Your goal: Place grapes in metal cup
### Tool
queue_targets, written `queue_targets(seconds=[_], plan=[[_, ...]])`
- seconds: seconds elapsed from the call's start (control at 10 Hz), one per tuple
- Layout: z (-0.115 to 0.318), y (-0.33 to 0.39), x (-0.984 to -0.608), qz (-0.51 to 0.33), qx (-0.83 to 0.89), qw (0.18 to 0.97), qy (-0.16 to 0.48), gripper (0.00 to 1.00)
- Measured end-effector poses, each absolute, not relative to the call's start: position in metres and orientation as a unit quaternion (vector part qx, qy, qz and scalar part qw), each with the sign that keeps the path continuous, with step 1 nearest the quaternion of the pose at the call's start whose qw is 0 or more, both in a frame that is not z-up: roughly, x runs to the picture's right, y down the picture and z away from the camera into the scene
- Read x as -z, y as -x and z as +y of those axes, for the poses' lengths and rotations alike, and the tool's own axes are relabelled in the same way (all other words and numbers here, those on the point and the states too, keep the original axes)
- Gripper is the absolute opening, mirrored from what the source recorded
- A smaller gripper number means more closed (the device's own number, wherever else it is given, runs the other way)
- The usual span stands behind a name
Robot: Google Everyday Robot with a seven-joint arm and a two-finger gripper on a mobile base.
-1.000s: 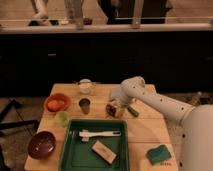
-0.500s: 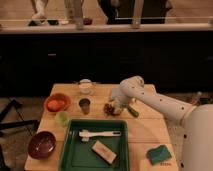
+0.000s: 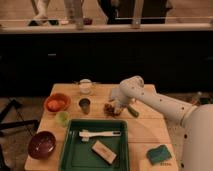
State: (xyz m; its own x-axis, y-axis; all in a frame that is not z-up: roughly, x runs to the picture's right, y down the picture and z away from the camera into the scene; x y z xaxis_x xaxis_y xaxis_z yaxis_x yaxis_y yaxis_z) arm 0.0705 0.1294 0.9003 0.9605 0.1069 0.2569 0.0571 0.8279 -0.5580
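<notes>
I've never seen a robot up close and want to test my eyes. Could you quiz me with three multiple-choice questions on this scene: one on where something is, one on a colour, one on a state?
1. Where is the claw?
A) raised high in the air
B) down at the grapes, just right of the metal cup
C) tucked behind the robot

2. What colour is the tray?
A) green
B) blue
C) yellow

3. How is the metal cup standing?
A) tipped on its side
B) held up in the air
C) upright on the table

Answers:
1 B, the arm bends down and the claw meets the grapes beside the cup.
2 A, its floor and rim are plainly green.
3 C, its open mouth faces up and its base rests on the wood.
</notes>
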Motion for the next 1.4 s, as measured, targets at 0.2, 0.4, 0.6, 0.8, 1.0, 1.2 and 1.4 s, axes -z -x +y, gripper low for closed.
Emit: queue_targets(seconds=[0.2, 0.4, 0.6, 0.8, 1.0, 1.2, 1.4], plan=[[0.129, -0.071, -0.900, -0.139, -0.012, 0.946, 0.292, 0.00], [0.125, -0.069, -0.892, -0.116, 0.021, 0.958, 0.263, 0.00], [0.111, -0.054, -0.873, -0.082, 0.092, 0.968, 0.219, 0.00], [0.089, -0.038, -0.843, -0.037, 0.215, 0.963, 0.157, 0.00], [0.078, -0.025, -0.827, -0.017, 0.280, 0.953, 0.114, 0.00], [0.070, -0.019, -0.820, -0.004, 0.303, 0.949, 0.087, 0.00], [0.064, -0.013, -0.819, 0.010, 0.317, 0.945, 0.075, 0.00]])
